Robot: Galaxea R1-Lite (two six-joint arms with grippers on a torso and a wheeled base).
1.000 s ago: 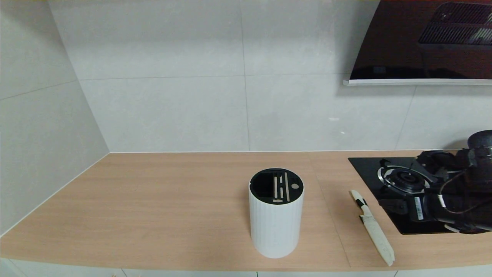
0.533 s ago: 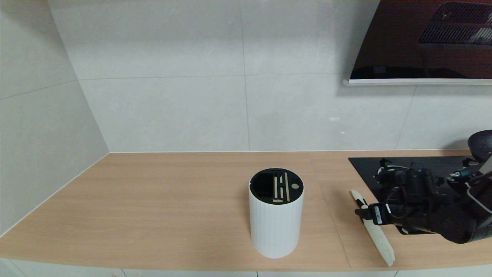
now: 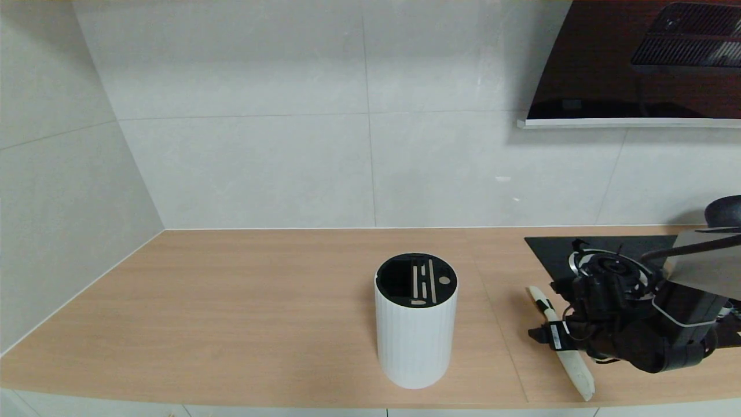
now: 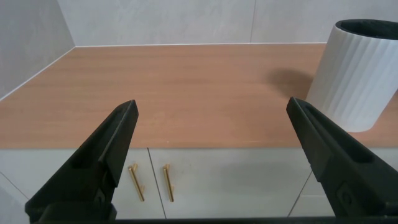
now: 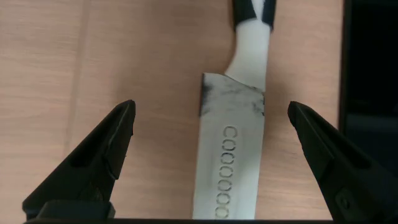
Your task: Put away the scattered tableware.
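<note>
The knife point(image 3: 574, 366) lies flat on the counter point(image 3: 260, 301), lower right of the head view. The right gripper point(image 5: 214, 165) hangs over its blade, jaws wide apart — better to shift toward the handle point(image 5: 252, 37), square across it, then drop straight before closing. The left gripper point(image 4: 211, 162) is spread too.

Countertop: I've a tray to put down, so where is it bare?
The widest bare stretch of countertop runs from the left wall to the white holder. A narrower strip lies between holder and knife. It is crowded at the right, where the right gripper hovers over the knife beside the stove.
</note>
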